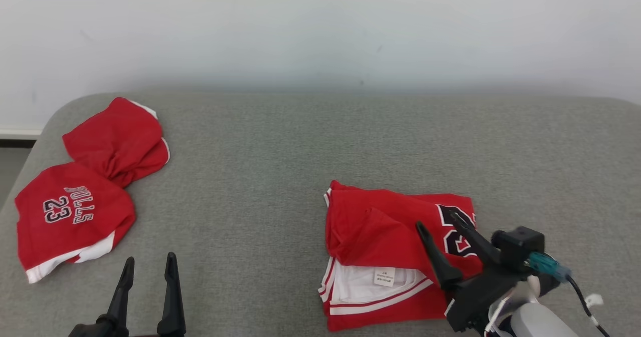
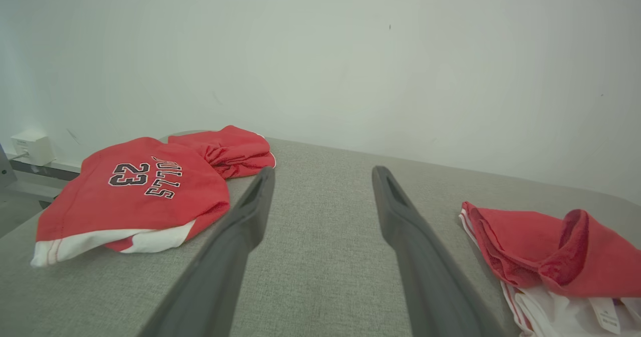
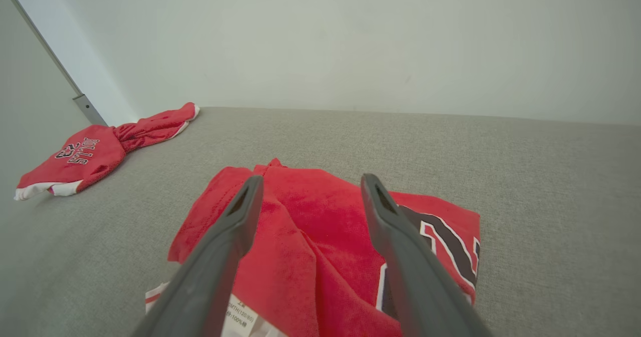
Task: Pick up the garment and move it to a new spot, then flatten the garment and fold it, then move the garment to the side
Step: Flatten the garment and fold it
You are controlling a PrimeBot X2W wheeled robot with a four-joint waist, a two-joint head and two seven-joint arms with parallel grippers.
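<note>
A red garment point(image 1: 380, 227) with white trim lies roughly folded on the grey fabric-covered table point(image 1: 260, 177), right of centre, its white label showing at the near edge. My right gripper point(image 1: 435, 222) hovers open over its right part, by the black number print; in the right wrist view the fingers straddle the red cloth point(image 3: 320, 227) with nothing between them. A second red garment point(image 1: 85, 207), crumpled and printed "BULLS 23", lies at the far left. My left gripper point(image 1: 150, 259) stands open over bare table near the front edge, between the two garments point(image 2: 135, 187) point(image 2: 526, 247).
A pale wall point(image 1: 320, 26) rises right behind the table. The table's rounded left corner point(image 1: 35, 141) drops off beside the crumpled garment. A white socket box point(image 2: 30, 146) sits on the wall beyond that corner. A cable point(image 1: 583, 297) hangs from my right wrist.
</note>
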